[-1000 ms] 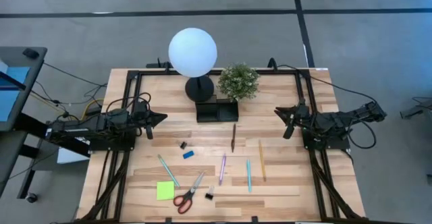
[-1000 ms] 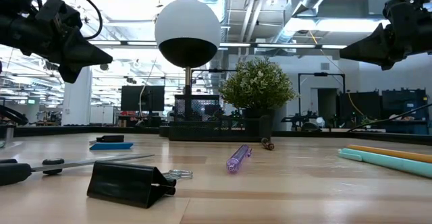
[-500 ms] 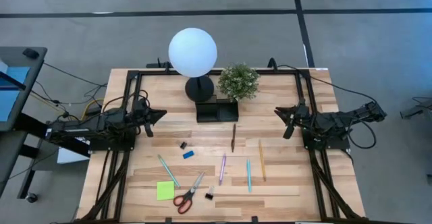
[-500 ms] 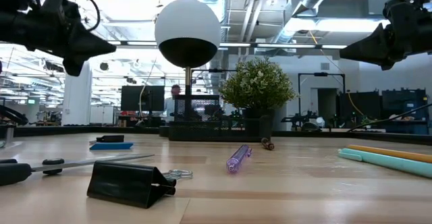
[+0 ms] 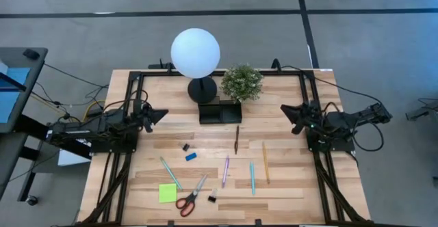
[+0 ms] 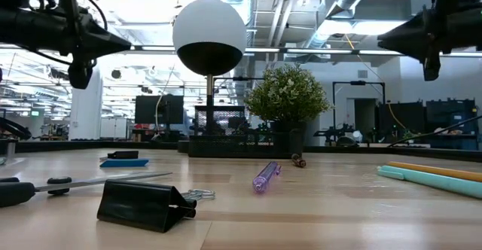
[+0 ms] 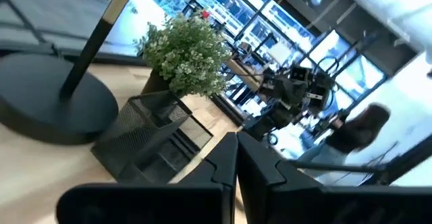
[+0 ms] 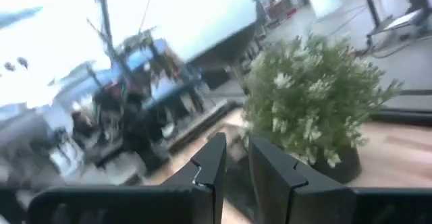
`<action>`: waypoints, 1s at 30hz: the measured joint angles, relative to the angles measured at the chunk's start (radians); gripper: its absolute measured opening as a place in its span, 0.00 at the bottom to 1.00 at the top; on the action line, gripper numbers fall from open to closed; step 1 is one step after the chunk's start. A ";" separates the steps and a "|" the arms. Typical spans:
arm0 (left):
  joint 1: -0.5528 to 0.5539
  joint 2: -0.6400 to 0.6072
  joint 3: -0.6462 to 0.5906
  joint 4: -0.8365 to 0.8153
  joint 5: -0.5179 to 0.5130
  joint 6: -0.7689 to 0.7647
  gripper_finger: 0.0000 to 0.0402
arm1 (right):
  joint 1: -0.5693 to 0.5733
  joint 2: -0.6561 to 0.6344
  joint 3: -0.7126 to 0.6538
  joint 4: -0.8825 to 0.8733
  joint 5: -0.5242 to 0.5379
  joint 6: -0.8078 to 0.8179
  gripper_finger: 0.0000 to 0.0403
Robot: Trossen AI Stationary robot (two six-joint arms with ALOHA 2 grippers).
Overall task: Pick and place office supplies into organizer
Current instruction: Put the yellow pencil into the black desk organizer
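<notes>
Both your arms hang above the table, every office supply lying loose on the wood.

No brand, label or writing can be read anywhere. From the left: your left gripper [image 5: 163, 113] hovers with fingers pressed together, empty. Near it lie one lime-green sticky pad [image 5: 167, 193], one teal pen [image 5: 170, 172], one red-handled scissors [image 5: 191, 195], two black binder clips [image 5: 185, 147] [image 5: 212, 197] and one blue eraser [image 5: 191, 156]. At the far middle the one black organizer [image 5: 220, 111] sits just right of the lamp [image 5: 196, 53] and touching the potted plant [image 5: 241, 82]. Rightward lie one purple pen [image 5: 225, 170], one brown pencil [image 5: 237, 139], a second teal pen [image 5: 252, 177] and one wooden pencil [image 5: 265, 162]. Your right gripper [image 5: 286, 109] hovers with a narrow gap between its fingers [image 8: 209, 163], holding nothing.
</notes>
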 joint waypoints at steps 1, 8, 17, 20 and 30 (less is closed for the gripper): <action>0.000 0.000 0.000 0.001 -0.013 -0.024 0.00 | -0.004 0.000 0.000 0.002 0.025 0.006 0.15; 0.000 0.000 0.002 0.065 -0.038 -0.052 0.03 | -0.025 0.000 0.000 0.079 0.029 -0.034 0.15; 0.000 0.001 0.003 0.145 -0.037 -0.052 0.22 | -0.058 0.062 0.090 0.378 -0.273 -0.252 0.15; 0.000 0.000 0.005 0.168 -0.010 -0.061 0.27 | -0.045 0.208 0.221 0.342 -0.259 -0.346 0.15; 0.000 0.196 0.201 0.065 0.049 0.067 0.28 | -0.033 0.832 0.773 -0.220 -0.245 -0.235 0.15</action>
